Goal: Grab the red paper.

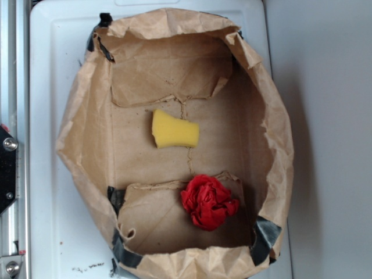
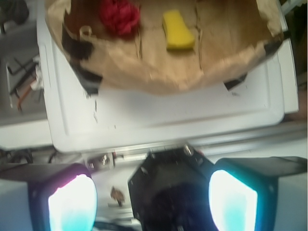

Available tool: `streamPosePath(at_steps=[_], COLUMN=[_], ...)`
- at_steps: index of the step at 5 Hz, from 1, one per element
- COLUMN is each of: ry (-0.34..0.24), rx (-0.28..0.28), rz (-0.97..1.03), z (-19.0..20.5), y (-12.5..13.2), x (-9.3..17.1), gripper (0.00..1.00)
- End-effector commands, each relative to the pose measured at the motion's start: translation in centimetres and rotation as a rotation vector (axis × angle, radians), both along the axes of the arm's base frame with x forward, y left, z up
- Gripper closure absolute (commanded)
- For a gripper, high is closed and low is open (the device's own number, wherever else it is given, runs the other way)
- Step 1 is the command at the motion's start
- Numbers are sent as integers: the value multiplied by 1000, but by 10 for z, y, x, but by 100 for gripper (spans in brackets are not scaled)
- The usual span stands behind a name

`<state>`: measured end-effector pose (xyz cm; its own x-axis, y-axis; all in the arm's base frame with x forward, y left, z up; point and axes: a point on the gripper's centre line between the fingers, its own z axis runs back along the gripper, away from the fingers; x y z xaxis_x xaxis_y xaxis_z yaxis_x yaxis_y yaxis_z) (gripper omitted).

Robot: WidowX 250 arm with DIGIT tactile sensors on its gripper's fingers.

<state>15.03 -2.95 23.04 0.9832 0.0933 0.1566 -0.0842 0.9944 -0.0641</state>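
Black tape (image 1: 125,253): seen at the corners of the brown paper bag, most thickly at its near left corner in the exterior view.
Brown paper bag (image 1: 87,133): laid open on the white surface (image 1: 49,87), its crumpled walls folded outward into a tray shape.
Yellow sponge (image 1: 174,132): set on the bag's floor near the middle, well apart from the red paper.
Red paper (image 1: 208,201): found inside the bag, on the floor toward the near right, close to a folded flap; nothing is touching it. In the wrist view it is seen at the upper left (image 2: 119,16), left of the sponge (image 2: 177,31).
Hand (image 2: 153,202): held outside the bag and well away from the red paper; the two pads (image 2: 72,204) are spread wide apart, with nothing pinched between them.
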Motion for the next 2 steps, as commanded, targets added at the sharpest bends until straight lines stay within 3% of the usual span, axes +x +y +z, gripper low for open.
streamPosePath(at_steps=[1, 2], ry=[-65, -79], rx=[-24, -37], rz=[-40, -52], z=[-13, -19], y=[-8, -6], x=[39, 60], gripper=[0, 0])
